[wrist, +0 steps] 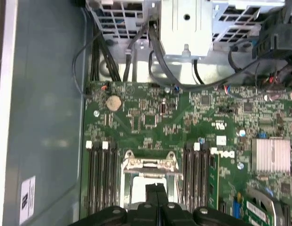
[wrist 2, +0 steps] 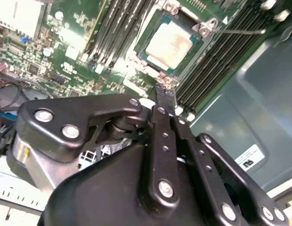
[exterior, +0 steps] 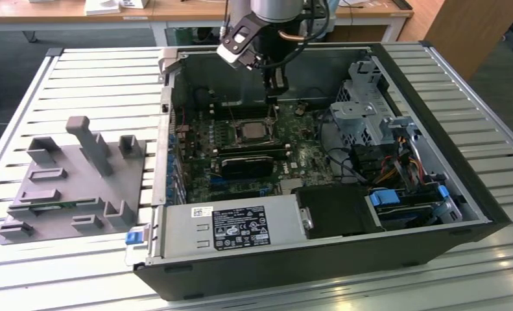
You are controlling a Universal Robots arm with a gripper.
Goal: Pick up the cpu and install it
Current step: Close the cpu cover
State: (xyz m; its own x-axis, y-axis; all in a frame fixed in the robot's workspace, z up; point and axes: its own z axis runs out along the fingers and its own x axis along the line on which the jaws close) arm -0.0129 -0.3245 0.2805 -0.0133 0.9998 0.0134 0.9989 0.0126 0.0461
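Note:
The cpu (exterior: 254, 132) lies flat in the black-framed socket on the green motherboard inside the open computer case. Its silver top shines in the second wrist view (wrist 2: 168, 43), with a metal frame around it. My gripper (exterior: 274, 97) hangs just above the board at the far side of the socket. Both black fingers (wrist 2: 165, 98) are pressed together, shut, with nothing between them, and their tips sit beside the socket's edge. The first wrist view looks down past the fingertips (wrist: 156, 189) onto the socket's metal plate (wrist: 148, 164).
A thin metal lever (wrist 2: 240, 31) sticks out beside the socket. Memory slots (wrist: 99, 176) flank it. The case walls (exterior: 429, 97), a drive cage (exterior: 364, 103), cables and the power supply (exterior: 230, 227) crowd the interior. A grey holder block (exterior: 74, 181) stands on the slatted table at the exterior view's left.

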